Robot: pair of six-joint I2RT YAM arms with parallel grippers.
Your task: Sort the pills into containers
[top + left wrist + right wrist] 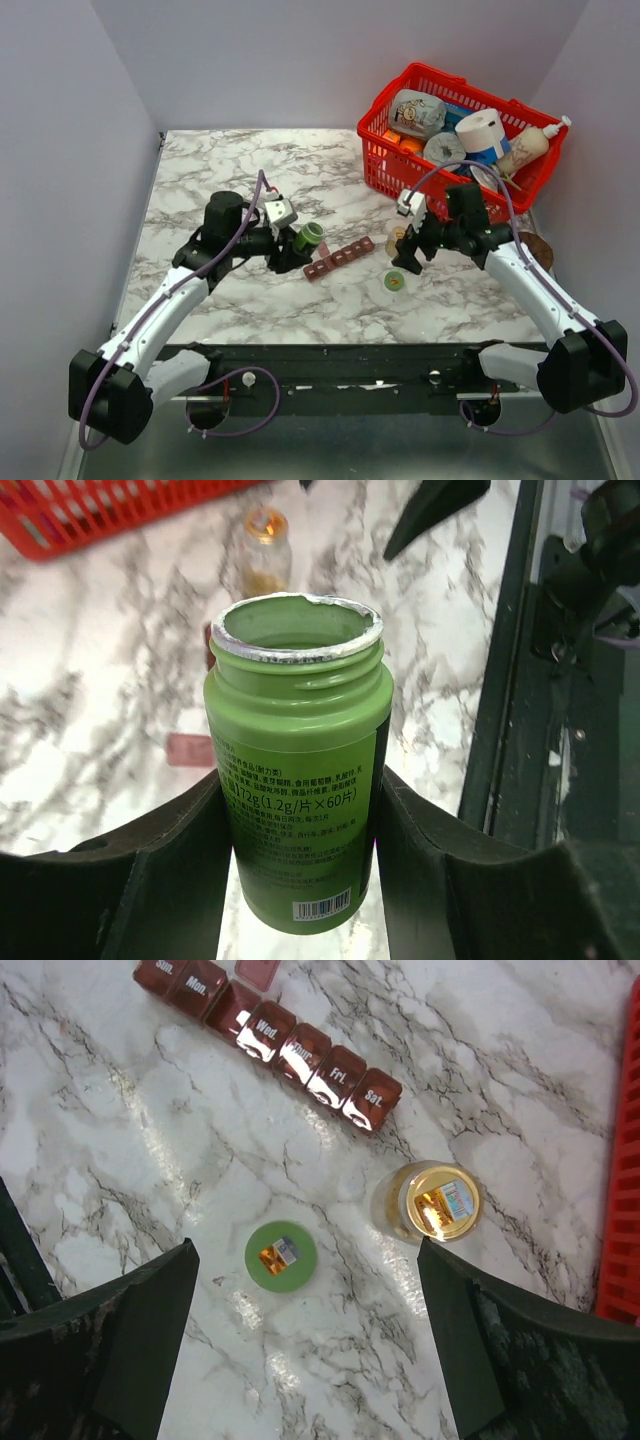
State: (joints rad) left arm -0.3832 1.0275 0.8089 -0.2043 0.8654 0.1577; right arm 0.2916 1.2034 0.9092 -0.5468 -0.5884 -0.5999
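Note:
My left gripper (298,243) is shut on an open green pill bottle (296,760), held tilted above the table just left of the reddish-brown pill organiser strip (338,258). The bottle (309,236) has no cap and a torn foil rim. The organiser (268,1028) shows day labels, and one lid near its left end stands open. My right gripper (408,262) is open and empty, hovering over the green cap (281,1256) lying flat on the marble. A small clear bottle with a gold cap (430,1203) stands beside it. No loose pills show.
A red wire basket (400,172) full of bottles and jars stands at the back right. A brown round object (537,247) lies by the right arm. The marble table's front edge meets a black rail (350,365).

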